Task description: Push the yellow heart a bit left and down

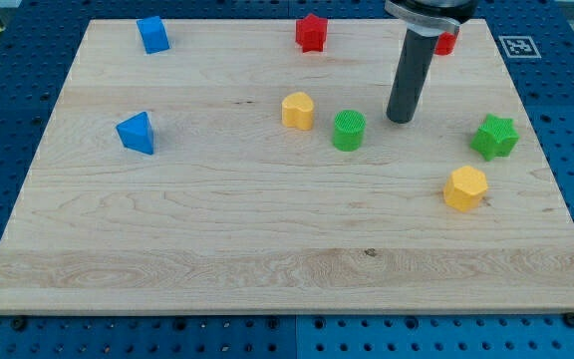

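Note:
The yellow heart (298,110) sits on the wooden board a little above the middle. My tip (400,119) rests on the board to the heart's right, well apart from it. The green cylinder (348,131) lies between the heart and my tip, slightly lower than both. The rod rises from the tip toward the view's top.
A yellow hexagon (464,187) and a green star (494,137) lie at the right. A red star (311,33) and a red block (447,43), partly hidden behind the rod, sit at the top. A blue block (152,34) and a blue triangle (137,133) lie at the left.

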Controlling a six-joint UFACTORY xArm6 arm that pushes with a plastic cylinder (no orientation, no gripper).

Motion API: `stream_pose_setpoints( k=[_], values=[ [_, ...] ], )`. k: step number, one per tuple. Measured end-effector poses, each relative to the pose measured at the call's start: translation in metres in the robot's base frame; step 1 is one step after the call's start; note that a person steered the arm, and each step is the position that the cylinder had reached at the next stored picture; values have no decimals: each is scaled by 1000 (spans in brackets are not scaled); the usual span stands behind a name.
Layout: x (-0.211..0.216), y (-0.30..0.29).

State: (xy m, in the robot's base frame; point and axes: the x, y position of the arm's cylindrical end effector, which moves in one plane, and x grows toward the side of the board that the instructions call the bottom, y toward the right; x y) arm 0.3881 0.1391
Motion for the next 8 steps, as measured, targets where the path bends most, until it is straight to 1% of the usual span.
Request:
stream_pose_setpoints(
  k=[1, 2, 4, 5, 6, 7, 8],
  values=[
    [-20, -2],
    [-34, -36],
    [6, -135],
    [5, -165],
    [-25, -164],
    [-19, -179],
    [13, -193]
  ],
)
